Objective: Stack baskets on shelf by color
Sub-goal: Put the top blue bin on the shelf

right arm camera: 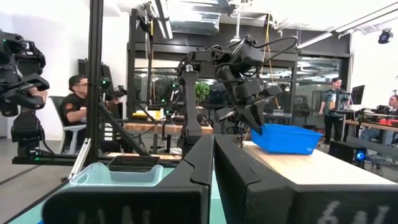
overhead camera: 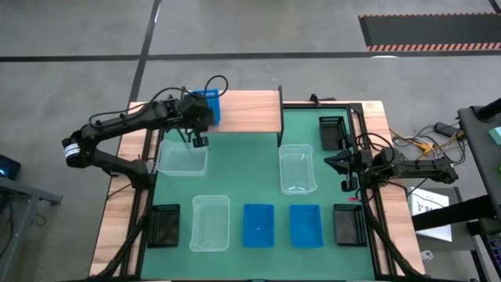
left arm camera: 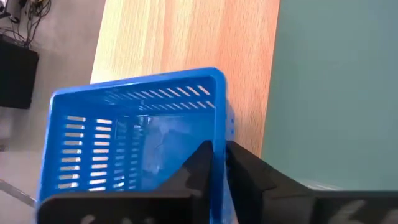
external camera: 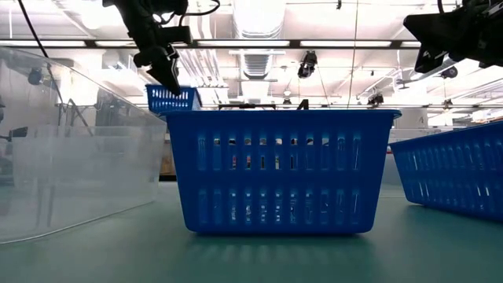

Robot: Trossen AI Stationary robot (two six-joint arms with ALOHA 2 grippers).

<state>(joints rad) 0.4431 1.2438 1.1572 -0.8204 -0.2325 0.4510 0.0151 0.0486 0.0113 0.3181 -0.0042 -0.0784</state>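
**First blue basket going onto the shelf**

The left claw (overhead camera: 201, 125) is at the wood-topped shelf (overhead camera: 250, 110) along the bench's far edge, its fingers pinched narrowly on the near wall of a blue basket (overhead camera: 207, 106). In the left wrist view that wall runs straight between the two dark fingers (left arm camera: 202, 163), and the basket appears tilted, its bottom apparently on the plank near the shelf's left end. I judge this to be the placing step for the first blue one, with the grip about to loosen.

The right claw (overhead camera: 342, 165) waits shut and empty at the bench's right edge, beside a black mesh basket (overhead camera: 330, 131).

Two more blue baskets (overhead camera: 258, 225) lie side by side near the bench's front edge, between a clear basket (overhead camera: 210, 222) and another black one (overhead camera: 347, 225). The next move calls for letting the basket settle flat, parting the fingers clear of its wall, lifting away without dragging it, then fetching a second blue basket to nest inside it.
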